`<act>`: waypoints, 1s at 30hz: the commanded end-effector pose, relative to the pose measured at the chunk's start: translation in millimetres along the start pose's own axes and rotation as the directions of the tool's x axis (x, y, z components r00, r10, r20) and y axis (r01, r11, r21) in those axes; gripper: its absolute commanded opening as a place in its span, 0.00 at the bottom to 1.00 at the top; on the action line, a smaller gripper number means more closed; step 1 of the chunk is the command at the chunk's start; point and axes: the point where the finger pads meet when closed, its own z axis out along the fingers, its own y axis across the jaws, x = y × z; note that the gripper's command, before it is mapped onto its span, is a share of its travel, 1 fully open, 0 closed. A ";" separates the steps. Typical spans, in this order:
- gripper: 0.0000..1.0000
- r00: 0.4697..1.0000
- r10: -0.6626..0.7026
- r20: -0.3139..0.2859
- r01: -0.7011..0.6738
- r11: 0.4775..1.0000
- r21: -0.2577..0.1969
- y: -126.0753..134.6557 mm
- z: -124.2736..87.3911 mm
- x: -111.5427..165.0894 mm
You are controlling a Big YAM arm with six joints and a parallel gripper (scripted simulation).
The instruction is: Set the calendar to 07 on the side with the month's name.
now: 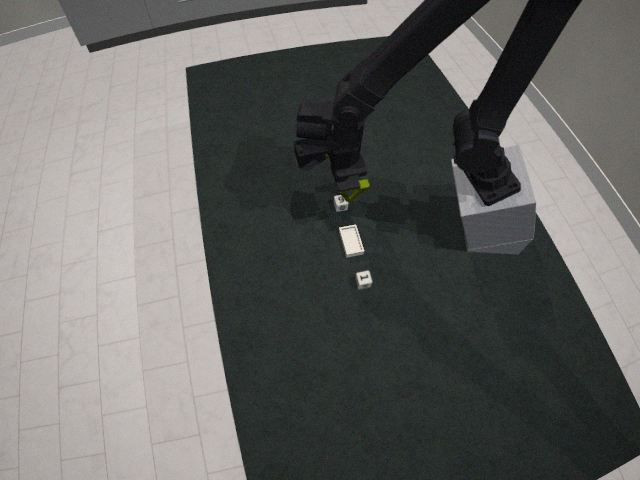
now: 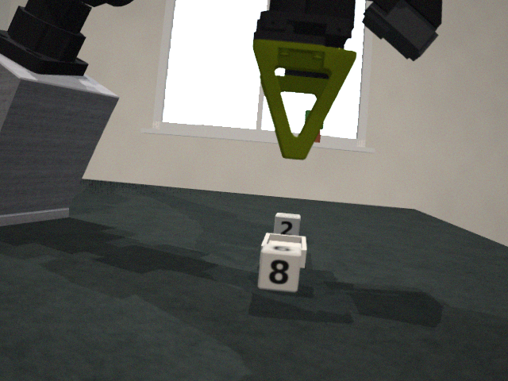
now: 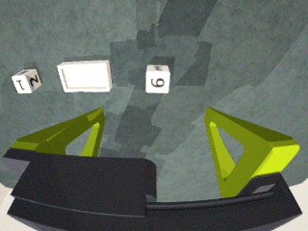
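Lime-green gripper (image 3: 154, 138), fingers wide and empty, hangs above the near cube (image 2: 279, 268), top face 6. Beyond lies the empty tray (image 2: 304, 246), then the far cube (image 2: 286, 224). Both cubes rest outside the tray; regrasping off-centre could tip a wrong face up.

The top view looks steeply down from high above. The exterior view sits low, near the desk (image 2: 123, 328), facing the window (image 2: 213, 61). The wrist view looks down past the fingers. All share the tray (image 1: 352, 240).

A home room: tiled floor (image 1: 77, 258), dark rug (image 1: 361, 387), bright window (image 2: 213, 61).
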 end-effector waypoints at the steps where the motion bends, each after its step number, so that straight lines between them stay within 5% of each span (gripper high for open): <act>1: 1.00 0.987 -0.158 0.022 0.158 0.987 -0.005 18.0 1.6 -19.2; 6: 1.00 0.929 -0.370 0.016 0.370 0.929 -0.011 49.1 5.9 -26.7; 9: 1.00 0.922 -0.387 0.016 0.387 0.922 -0.011 51.7 6.2 -27.1; 16: 1.00 0.761 -0.648 0.017 0.648 0.761 -0.013 96.4 9.3 -33.1; 23: 1.00 0.522 -0.853 0.024 0.853 0.522 -0.003 142.8 9.1 -34.3; 26: 1.00 0.519 -0.854 0.024 0.855 0.519 -0.003 143.3 9.1 -34.2; 28: 1.00 0.385 -0.922 0.027 0.923 0.386 0.007 165.4 7.7 -33.0; 30: 1.00 0.350 -0.936 0.027 0.937 0.350 0.010 171.1 7.3 -32.5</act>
